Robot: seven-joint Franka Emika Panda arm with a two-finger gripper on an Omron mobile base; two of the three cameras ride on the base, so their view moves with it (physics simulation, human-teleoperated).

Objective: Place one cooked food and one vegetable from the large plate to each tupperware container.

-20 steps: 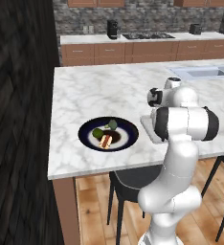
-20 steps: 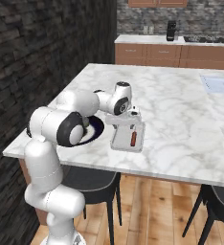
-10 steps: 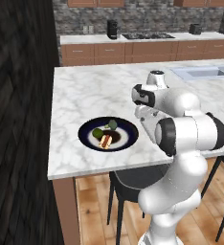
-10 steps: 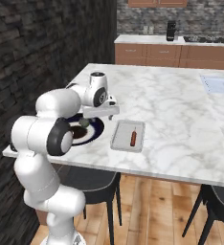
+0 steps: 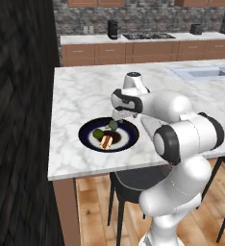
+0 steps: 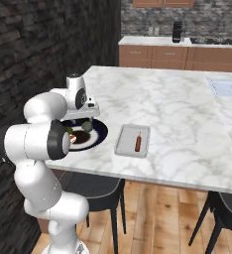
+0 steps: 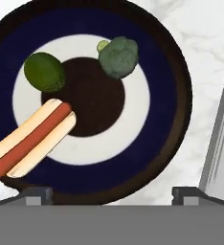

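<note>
Simulated kitchen, dark brick wall, white marble desk (image 6: 187, 129) as island.

The large plate (image 7: 173, 110) sits near the desk's front edge and holds a hot dog (image 7: 32, 136), a broccoli floret (image 7: 118, 57) and a round green vegetable (image 7: 44, 72), possibly a lime or sprout, hard to tell. The rectangular grey tray (image 6: 125, 144) lies just beside the plate and already has a sausage (image 6: 138, 143) in it.

The gripper (image 5: 118, 115) hovers over the plate with jaws spread wide, nothing held.

My read: tray has its cooked item, so a vegetable pick is in hand. Next move calls for descending centred on the broccoli and closing.

Dark patch at the plate's centre: unclear whether food or pattern. Tray cut off at the hand view's edge.
</note>
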